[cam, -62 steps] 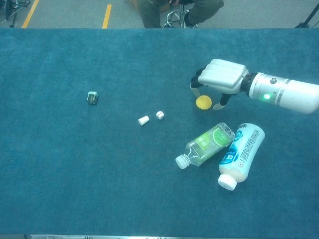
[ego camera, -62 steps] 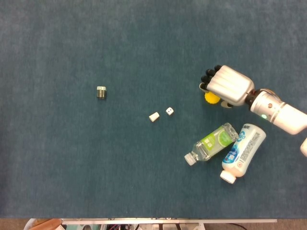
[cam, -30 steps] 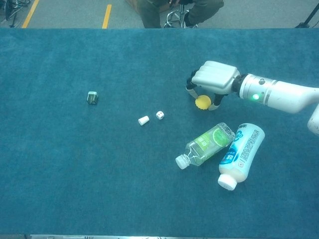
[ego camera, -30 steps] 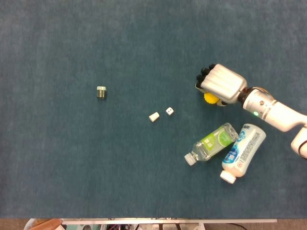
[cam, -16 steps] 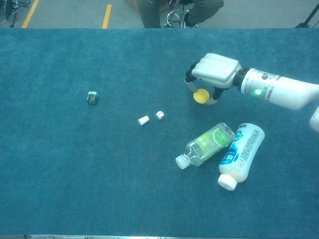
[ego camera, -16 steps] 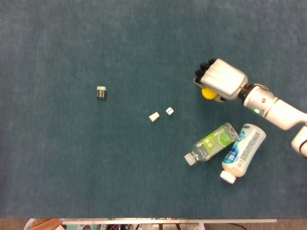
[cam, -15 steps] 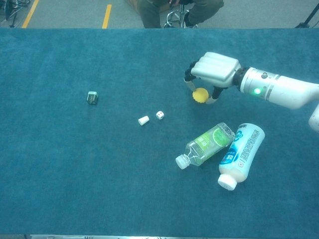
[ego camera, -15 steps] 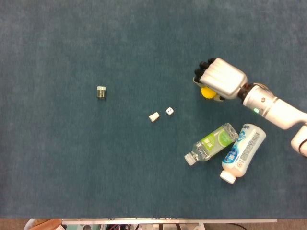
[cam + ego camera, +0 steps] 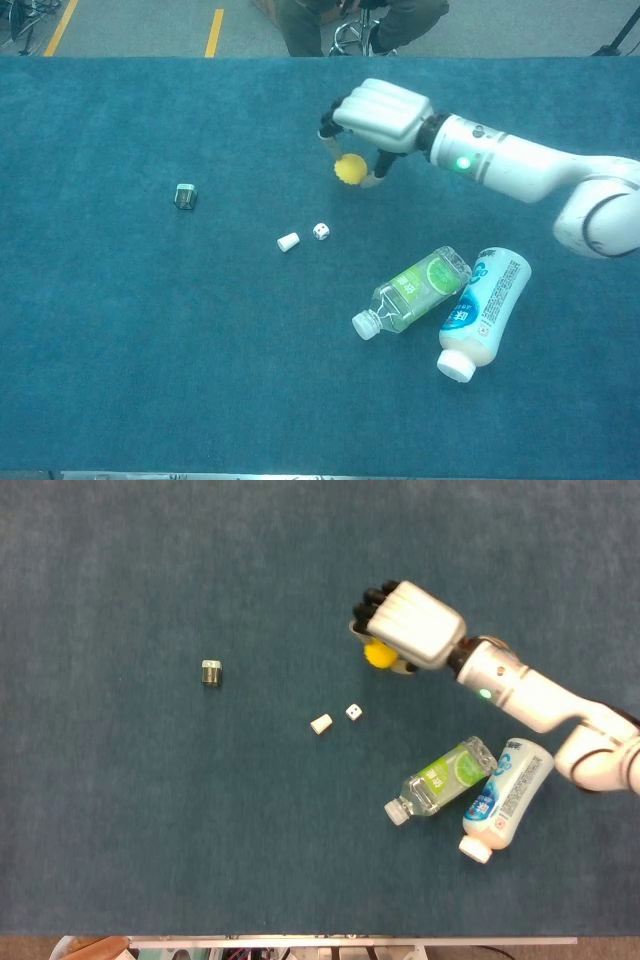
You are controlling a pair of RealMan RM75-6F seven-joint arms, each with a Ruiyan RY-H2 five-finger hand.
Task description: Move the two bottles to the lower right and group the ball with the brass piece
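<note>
Bottles first, seen from the head view: the clear plastic bottle with a green label (image 9: pixel 442 778) lies on its side, long axis running from its white cap at lower left to its base at upper right. Just beside it, the opaque white bottle with a blue label (image 9: pixel 506 797) also lies flat, cap pointing down and slightly left; their upper ends touch or nearly touch. Both rest at the lower right of the bench (image 9: pixel 150 830), which is covered in a napped blue-green cloth. The right robot hand (image 9: pixel 408 625), smooth white shell with dark fingers, is curled over the small round yellow ball (image 9: pixel 379 655), much of which it hides. Well apart to the left sits the short brass cylinder (image 9: pixel 211 673). A small white cap-like piece (image 9: pixel 321 724) and a white die (image 9: pixel 353 712) lie between.

From the chest view, the right robot hand (image 9: pixel 375 118) grips the ball (image 9: pixel 350 168) from above, fingers on either side. The brass cylinder (image 9: pixel 185 196) looks dull and greyish here. The green-labelled bottle (image 9: pixel 412 290) and the white bottle (image 9: pixel 484 312) lie as before. The left robot hand appears in neither view.
</note>
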